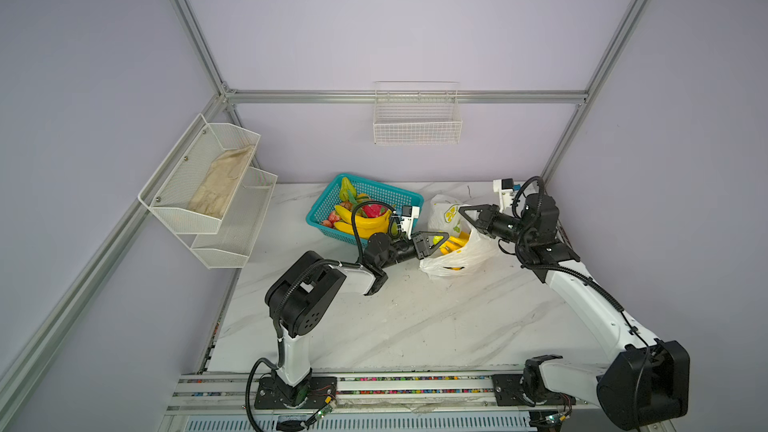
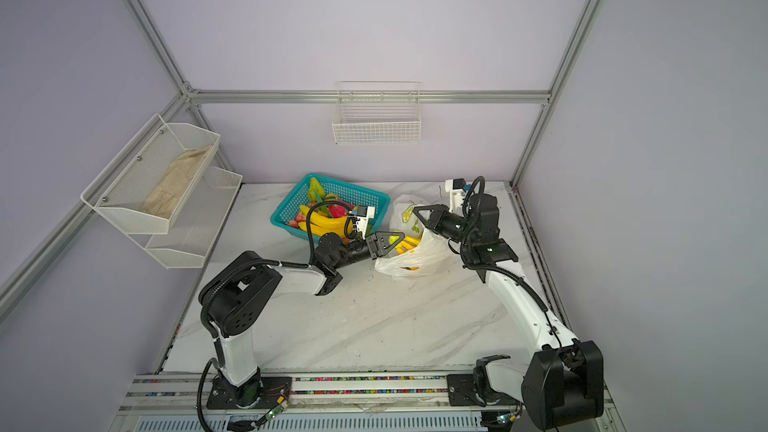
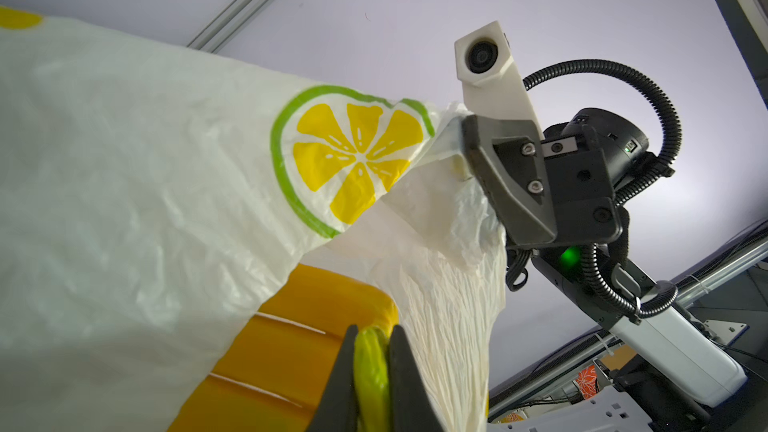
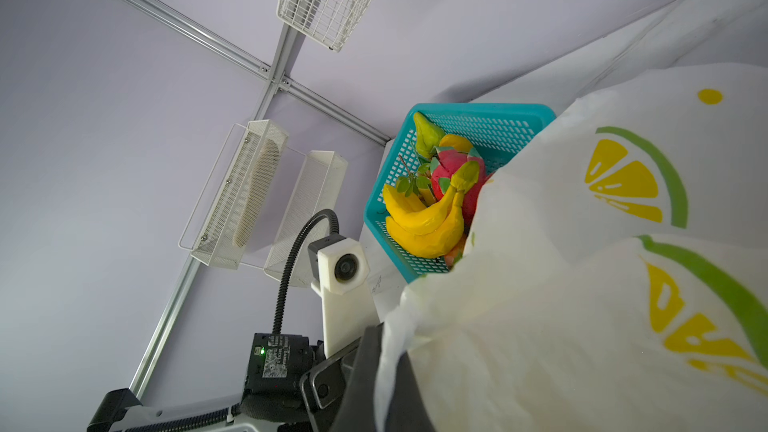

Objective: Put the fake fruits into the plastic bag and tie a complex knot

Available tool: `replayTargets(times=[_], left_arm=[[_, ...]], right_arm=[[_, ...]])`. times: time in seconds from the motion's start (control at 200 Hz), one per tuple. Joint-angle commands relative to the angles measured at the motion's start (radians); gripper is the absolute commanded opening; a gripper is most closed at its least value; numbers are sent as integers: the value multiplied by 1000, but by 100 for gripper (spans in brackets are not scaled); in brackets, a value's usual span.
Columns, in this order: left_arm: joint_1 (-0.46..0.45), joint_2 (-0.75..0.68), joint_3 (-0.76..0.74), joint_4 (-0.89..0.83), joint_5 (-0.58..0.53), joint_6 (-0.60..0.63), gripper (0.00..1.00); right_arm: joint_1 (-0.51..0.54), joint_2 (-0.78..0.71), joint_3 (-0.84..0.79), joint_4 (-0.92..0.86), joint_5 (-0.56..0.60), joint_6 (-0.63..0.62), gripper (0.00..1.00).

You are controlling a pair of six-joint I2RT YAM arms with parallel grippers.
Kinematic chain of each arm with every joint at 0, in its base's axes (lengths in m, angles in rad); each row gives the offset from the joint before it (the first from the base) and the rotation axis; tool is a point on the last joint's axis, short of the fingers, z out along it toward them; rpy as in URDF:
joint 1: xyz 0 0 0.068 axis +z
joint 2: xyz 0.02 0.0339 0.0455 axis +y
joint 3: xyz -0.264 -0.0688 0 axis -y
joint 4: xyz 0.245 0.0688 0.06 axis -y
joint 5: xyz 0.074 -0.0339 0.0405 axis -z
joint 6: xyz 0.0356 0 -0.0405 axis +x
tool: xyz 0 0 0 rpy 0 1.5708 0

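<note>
The plastic bag (image 1: 469,259), white with lemon prints, lies open on the table beside the teal basket (image 1: 399,193). My left gripper (image 3: 372,328) is shut on the green stem (image 3: 372,367) of a yellow banana bunch (image 3: 291,347), which lies in the bag's mouth. In both top views this gripper (image 1: 446,236) (image 2: 402,235) reaches into the bag from the left. My right gripper (image 1: 461,210) (image 4: 384,334) is shut on the bag's upper edge and holds it up. More fake fruits (image 1: 361,218) lie in the basket: bananas (image 4: 424,222), dragon fruit (image 4: 449,176), a pear (image 4: 428,135). No knot is tied yet.
A white wire basket (image 1: 417,118) hangs on the back wall. A two-tier mesh shelf (image 1: 208,184) with a folded cloth is fixed to the left wall. The marble table (image 1: 395,326) stretches to the front rail that carries the arm bases.
</note>
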Motion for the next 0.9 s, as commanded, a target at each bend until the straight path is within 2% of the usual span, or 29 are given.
replayTargets(times=[0.0, 0.285, 0.49, 0.77, 0.895], left_arm=[[-9, 16, 104, -53, -71, 47, 0], [-82, -6, 141, -243, -323, 340, 0], [-88, 94, 183, -246, -378, 386, 0], [-82, 106, 165, -289, -345, 484, 40], [-60, 68, 124, -306, -293, 509, 53]], right_arm=[[3, 5, 26, 4, 0, -55, 0], [2, 14, 38, -17, 27, -72, 0], [2, 18, 35, 13, 35, -56, 0], [1, 47, 47, 12, 48, -74, 0], [-13, 53, 52, 3, 57, -87, 0]])
